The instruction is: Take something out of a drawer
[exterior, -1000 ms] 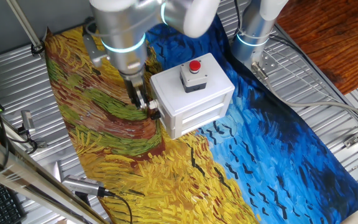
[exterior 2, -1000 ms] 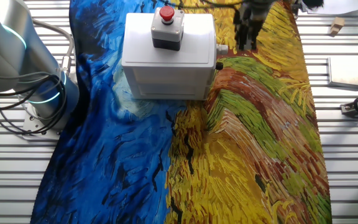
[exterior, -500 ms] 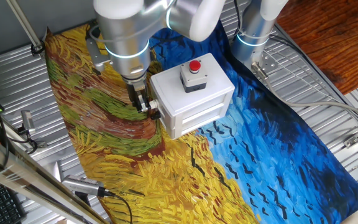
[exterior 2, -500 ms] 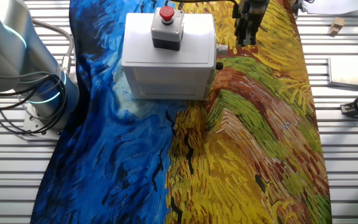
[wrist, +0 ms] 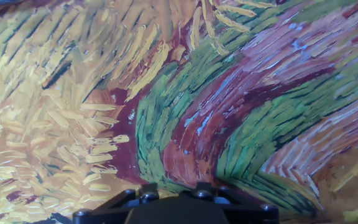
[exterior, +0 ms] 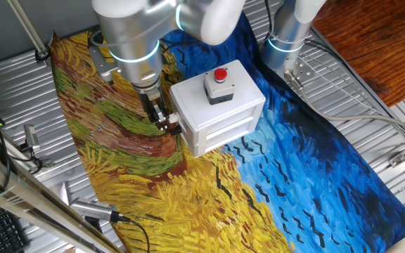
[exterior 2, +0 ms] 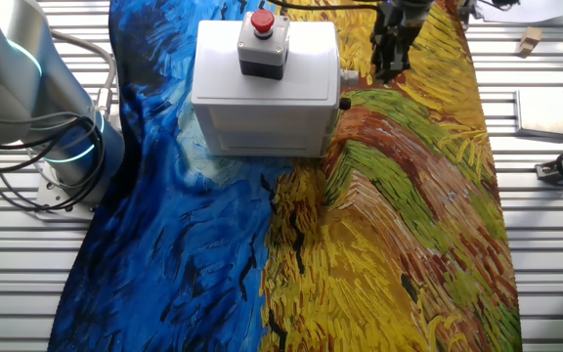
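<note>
I see the pincer (exterior: 162, 124) left of centre, well above the table beside the white plastic box (exterior: 218, 105); its opening I cannot tell. The upper white drawer (exterior 2: 338, 73) is shut; block hidden.

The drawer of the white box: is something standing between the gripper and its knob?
Nothing visible does. The gripper hangs over the painted cloth beside the white box, near the knob of the shut drawer.

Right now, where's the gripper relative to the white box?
In one fixed view the gripper hangs just left of the white box, by its knob, over the yellow-brown cloth.
</note>
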Robot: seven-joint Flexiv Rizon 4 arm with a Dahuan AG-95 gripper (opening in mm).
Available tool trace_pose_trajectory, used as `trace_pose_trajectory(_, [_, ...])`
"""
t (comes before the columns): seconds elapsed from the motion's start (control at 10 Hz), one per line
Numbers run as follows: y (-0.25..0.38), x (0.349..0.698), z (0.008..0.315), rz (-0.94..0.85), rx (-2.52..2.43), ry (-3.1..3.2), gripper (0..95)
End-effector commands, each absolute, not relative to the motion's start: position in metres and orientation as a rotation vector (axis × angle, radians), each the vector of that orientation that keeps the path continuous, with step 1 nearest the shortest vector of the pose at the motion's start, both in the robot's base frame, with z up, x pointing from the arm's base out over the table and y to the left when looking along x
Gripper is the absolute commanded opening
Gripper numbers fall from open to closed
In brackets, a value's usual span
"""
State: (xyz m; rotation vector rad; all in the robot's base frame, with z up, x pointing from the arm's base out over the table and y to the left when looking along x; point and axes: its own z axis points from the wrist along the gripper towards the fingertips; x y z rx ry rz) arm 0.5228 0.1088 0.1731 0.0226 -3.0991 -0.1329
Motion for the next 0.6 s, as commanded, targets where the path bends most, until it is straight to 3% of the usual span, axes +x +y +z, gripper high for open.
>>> trace_pose_trajectory(0.1, [0.107,0.521,0.174,-0.115,0.028,-3.094,38.0])
trace_pose_trajectory(0.6, [0.097,0.504,0.168,-0.114,0.001,-3.076,38.0])
